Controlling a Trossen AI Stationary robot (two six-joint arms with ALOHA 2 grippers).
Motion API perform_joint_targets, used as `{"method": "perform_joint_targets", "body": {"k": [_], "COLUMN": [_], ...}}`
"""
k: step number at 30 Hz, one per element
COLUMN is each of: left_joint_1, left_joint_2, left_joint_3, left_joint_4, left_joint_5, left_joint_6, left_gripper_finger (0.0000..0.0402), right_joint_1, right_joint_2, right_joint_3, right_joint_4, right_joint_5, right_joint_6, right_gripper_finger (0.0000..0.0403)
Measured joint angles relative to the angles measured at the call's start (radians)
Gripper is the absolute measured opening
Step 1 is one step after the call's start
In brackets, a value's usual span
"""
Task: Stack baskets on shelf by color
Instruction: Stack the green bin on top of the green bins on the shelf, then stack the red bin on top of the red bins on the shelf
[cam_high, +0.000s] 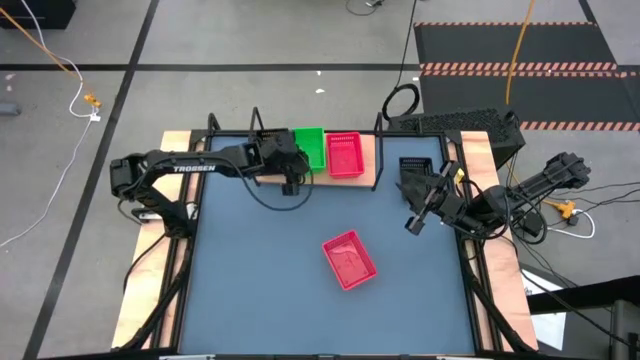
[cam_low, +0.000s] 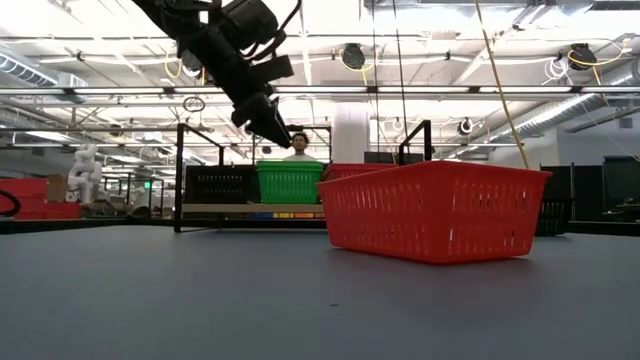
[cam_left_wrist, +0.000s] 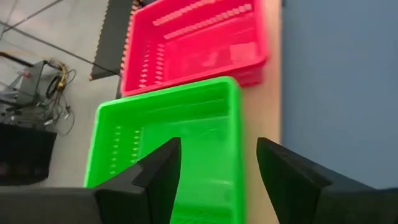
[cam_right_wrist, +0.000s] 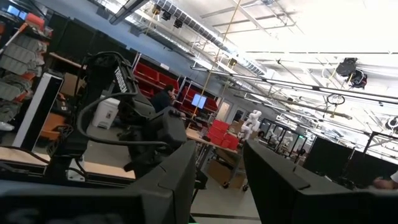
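Note:
The shelf (cam_high: 368, 158) stands along the table's far edge. On it sit a green basket (cam_high: 311, 147) and a red basket (cam_high: 344, 155). The low view shows a black basket (cam_low: 222, 184) left of the green basket (cam_low: 290, 182). Another red basket (cam_high: 349, 259) rests flat on the table's middle, and it is large in the low view (cam_low: 435, 210). A black basket (cam_high: 420, 170) lies right of the shelf. My left gripper (cam_left_wrist: 217, 162) hovers open above the green basket (cam_left_wrist: 168, 143), near its front edge. My right gripper (cam_high: 420, 215) is open, raised by the right black basket.
The shelf's black wire frame ends (cam_high: 378, 150) rise at both sides of the board. Blue-grey tabletop (cam_high: 260, 280) lies bare around the red basket. A person (cam_low: 298, 145) stands beyond the far edge. Cables and mats lie on the floor outside the table.

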Motion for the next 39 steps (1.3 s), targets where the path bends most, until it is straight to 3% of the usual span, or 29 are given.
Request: {"method": "perform_joint_targets", "body": {"k": [10, 20, 29, 34, 39], "left_joint_1": [-0.17, -0.329, -0.481, -0.501, -0.499], "left_joint_2": [0.009, 0.165, 0.375, 0.454, 0.45], "left_joint_3": [0.001, 0.001, 0.041, 0.154, 0.268], "left_joint_4": [0.137, 0.164, 0.327, 0.306, 0.146], "left_joint_5": [0.005, 0.026, 0.028, 0.02, -0.003], "left_joint_6": [-0.026, 0.246, 0.448, 0.205, 0.031], "left_gripper_finger": [0.0187, 0.0184, 0.0184, 0.0184, 0.0184], "right_joint_1": [0.0, 0.0, 0.0, 0.0, 0.0], "right_joint_2": [0.0, 0.0, 0.0, 0.0, 0.0], "right_joint_3": [0.0, 0.0, 0.0, 0.0, 0.0], "right_joint_4": [0.0, 0.0, 0.001, 0.0, 0.0], "right_joint_5": [0.0, 0.0, -0.004, -0.005, -0.005], "right_joint_6": [0.0, 0.0, -0.002, 0.0, 0.003], "right_gripper_finger": [0.013, 0.013, 0.013, 0.013, 0.013]}}
